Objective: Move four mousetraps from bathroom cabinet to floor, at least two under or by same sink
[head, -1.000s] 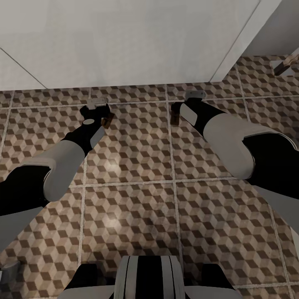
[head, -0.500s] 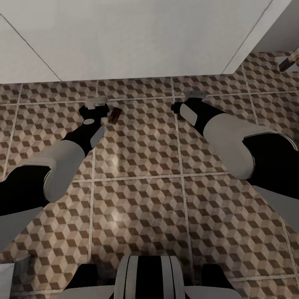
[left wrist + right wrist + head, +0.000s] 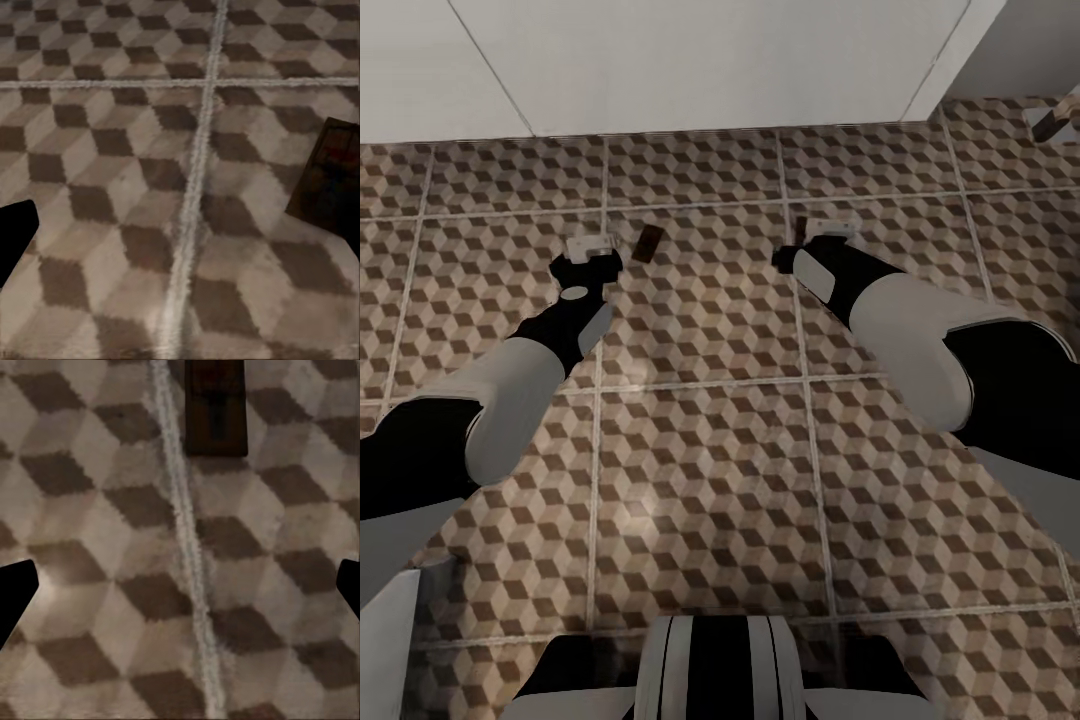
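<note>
Flat brown mousetraps (image 3: pixel 649 242); cube-patterned bathroom floor (image 3: pixel 710 330)

This looks like a bathroom in a home: the bathroom floor (image 3: pixel 710 420) is laid with large square tiles printed in a brown, beige and white cube pattern with pale grout, and plain white panels (image 3: pixel 710 60) stand along its far edge

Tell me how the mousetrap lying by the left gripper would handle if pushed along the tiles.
The mousetrap looks like a thin flat board, so it would probably slide rather than roll or tip. It seems stiff and light. Lying flush on the bathroom floor, it may be awkward to pinch.
</note>
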You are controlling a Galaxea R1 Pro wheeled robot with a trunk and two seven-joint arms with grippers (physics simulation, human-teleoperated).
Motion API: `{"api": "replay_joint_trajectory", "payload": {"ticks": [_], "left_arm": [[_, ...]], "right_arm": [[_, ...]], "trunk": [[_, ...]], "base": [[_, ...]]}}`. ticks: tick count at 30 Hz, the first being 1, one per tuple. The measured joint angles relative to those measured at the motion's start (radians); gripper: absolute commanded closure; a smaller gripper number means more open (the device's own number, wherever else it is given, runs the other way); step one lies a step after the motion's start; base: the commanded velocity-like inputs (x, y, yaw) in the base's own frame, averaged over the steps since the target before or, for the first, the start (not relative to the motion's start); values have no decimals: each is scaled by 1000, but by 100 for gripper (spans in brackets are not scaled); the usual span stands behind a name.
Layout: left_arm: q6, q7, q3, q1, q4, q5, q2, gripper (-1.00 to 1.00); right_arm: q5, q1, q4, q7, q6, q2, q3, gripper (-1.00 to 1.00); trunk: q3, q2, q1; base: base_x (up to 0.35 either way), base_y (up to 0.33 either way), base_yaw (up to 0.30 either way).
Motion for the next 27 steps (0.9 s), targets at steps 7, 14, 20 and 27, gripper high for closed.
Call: {"api": "replay_joint_trajectory", "payload": {"ticks": [7,14,20,27], "left_arm": [[-1,0,-1,1,1,0,-2,-100],[-4,1,-1,1,-1,0,-3,-100],[-6,1,-1,1,-3,0,-4,-100],[-7,1,-1,1,-3,-1,-4,-100]], "right_arm": [[0,0,0,0,0,0,0,-100],[0,-1,0,0,0,0,0,-100],[0,-1,0,0,0,0,-1,-100],[0,-1,0,0,0,0,0,-100]], "trunk": [[0,0,0],[0,0,0],[0,0,0],[0,0,0]], "base": [[-321,0,0],[-176,-16,0],[-74,-10,0],[-164,-76,0]]}}
